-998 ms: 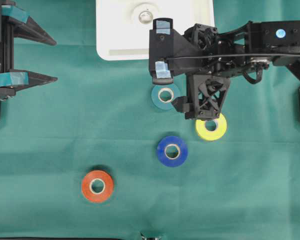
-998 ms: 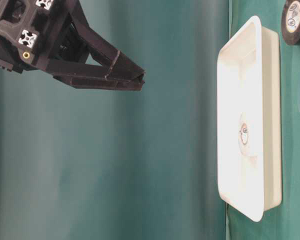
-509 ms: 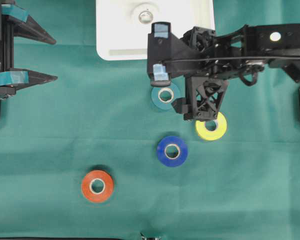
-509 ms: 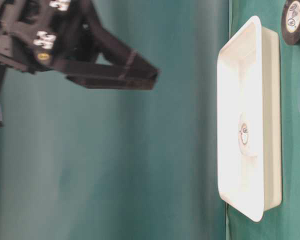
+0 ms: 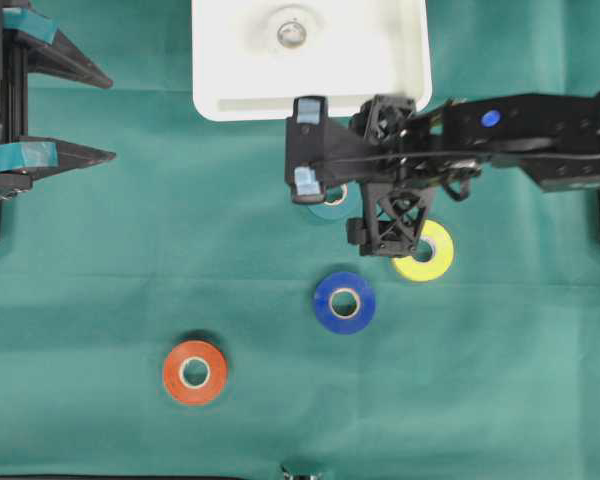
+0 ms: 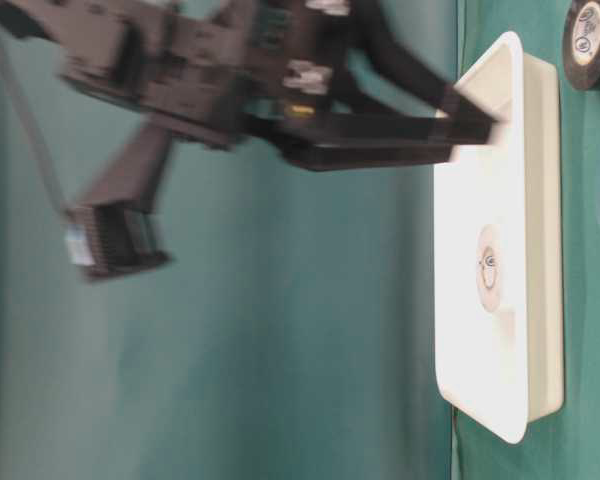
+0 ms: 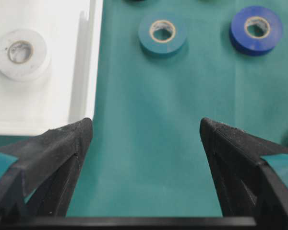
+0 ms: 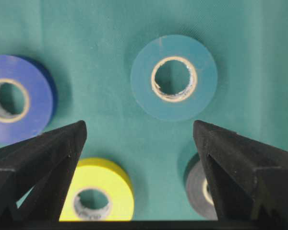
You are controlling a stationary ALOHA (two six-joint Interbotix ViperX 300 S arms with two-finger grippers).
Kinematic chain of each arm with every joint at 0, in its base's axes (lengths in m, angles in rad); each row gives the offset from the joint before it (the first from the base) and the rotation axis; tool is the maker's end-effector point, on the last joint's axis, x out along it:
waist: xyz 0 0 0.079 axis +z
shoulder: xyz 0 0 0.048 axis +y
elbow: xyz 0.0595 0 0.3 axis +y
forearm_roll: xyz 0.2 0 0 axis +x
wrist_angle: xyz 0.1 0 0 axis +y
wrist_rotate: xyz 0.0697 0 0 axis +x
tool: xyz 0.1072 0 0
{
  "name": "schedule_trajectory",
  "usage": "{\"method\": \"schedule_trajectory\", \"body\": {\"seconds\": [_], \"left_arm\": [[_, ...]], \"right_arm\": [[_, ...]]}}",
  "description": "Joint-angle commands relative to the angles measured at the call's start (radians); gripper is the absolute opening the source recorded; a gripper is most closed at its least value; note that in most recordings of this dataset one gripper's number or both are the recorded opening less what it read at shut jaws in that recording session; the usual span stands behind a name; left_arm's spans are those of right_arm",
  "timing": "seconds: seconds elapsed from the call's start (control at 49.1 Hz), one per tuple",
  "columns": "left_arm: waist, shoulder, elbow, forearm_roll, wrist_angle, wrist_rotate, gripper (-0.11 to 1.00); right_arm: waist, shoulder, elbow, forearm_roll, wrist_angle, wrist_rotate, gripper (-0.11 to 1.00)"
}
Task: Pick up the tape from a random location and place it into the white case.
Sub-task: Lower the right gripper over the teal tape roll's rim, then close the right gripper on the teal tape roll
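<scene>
A: Right gripper (image 5: 307, 148) is coming down over the teal tape roll (image 8: 174, 77), jaws spread wide, holding nothing. The roll is sitting flat on the green cloth (image 5: 110, 270), just below the white case (image 5: 212, 70).

B: Is it lined up?

A: From the wrist view the roll is lying between the fingers but ahead of the tips. I'd push further forward before closing, then drop until the pads straddle the rim. The yellow roll (image 8: 96, 196) and a dark roll (image 8: 201, 187) are lying close behind; the blue roll (image 8: 17, 97) is off to one side. Best to keep the fingers clear of them.

B: Left side?

A: Left gripper (image 7: 145, 132) is parked at the edge, jaws open, empty. A white roll (image 7: 20, 52) is already in the case.

B: Change from a second ago?

A: The right arm has dropped and stretched out; overhead, its fingers are now covering part of the teal roll. All the rolls are lying where they were.
</scene>
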Motion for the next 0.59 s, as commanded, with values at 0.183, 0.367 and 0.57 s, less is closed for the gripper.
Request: {"method": "schedule_trajectory", "body": {"seconds": [0.183,0.367,0.57], "left_arm": [[0.002,0.002,-0.015,-0.002,-0.020,-0.002,0.90],[0.002,0.002,-0.015,-0.002,-0.021,-0.002,0.90],[0.002,0.002,-0.012,-0.002,-0.020,-0.002,0.90]], "right_arm": [[0.003,0.054,0.021,-0.002,-0.104,0.000,0.93],[0.003,0.086,0.025,-0.002,-0.141,0.003,0.93],[0.002,0.124,0.026,-0.008,-0.164,0.003,0.93]]}}
